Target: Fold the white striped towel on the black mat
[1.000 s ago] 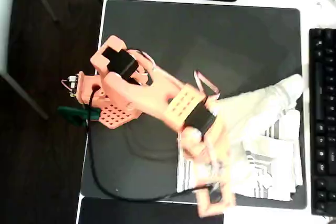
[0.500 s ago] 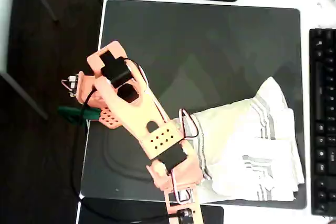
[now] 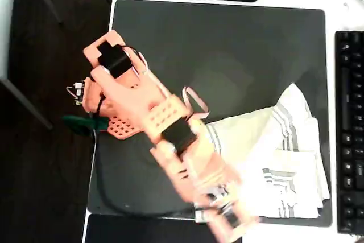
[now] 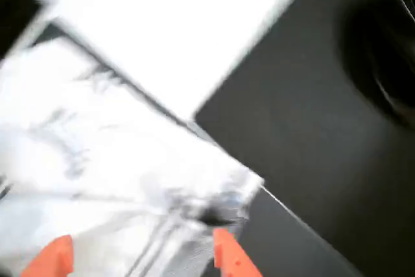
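Reaching arm: the orange arm point(image 3: 142, 112) runs from its base at the left edge of the overhead view, middle height, down and to the right toward the bottom centre.
Black mat: the black mat point(image 3: 227, 44) covers most of the overhead view from left of centre to the right; its upper half lies bare.
Claw position: the gripper point(image 3: 230, 220) is a blurred shape at the bottom centre of the overhead view, over the towel's lower left corner at the mat's bottom edge.
Claw state: in the wrist view the gripper point(image 4: 139, 257) shows two orange fingertips set well apart at the bottom edge; blurred cloth lies between them, and whether they pinch it cannot be told.
Towel: the white striped towel point(image 3: 273, 169) lies bunched and partly doubled in the lower right of the overhead view, on the mat, its grey stripes showing at the right.
Long axis: the towel stretches roughly left to right, rising slightly toward the right.
Deciding relation: nearly all of the towel lies right of and above the claw, so a fold would likely carry the near corner that way.
Keyboard: a black keyboard point(image 3: 348, 129) lines the right edge, just beside the towel.
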You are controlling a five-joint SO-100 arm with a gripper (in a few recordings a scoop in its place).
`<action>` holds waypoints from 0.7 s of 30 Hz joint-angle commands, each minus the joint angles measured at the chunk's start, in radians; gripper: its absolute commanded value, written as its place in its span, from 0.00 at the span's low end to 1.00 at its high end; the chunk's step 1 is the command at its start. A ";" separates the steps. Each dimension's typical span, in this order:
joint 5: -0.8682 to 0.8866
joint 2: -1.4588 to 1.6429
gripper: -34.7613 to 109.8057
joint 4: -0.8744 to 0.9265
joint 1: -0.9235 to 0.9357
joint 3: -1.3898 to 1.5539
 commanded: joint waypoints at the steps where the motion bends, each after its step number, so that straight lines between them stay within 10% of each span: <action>1: -0.092 -0.058 0.43 0.057 -0.129 -0.138; 10: -0.603 -0.324 0.44 0.153 -0.322 -0.370; 21: -0.652 -0.621 0.42 0.072 -0.440 -0.486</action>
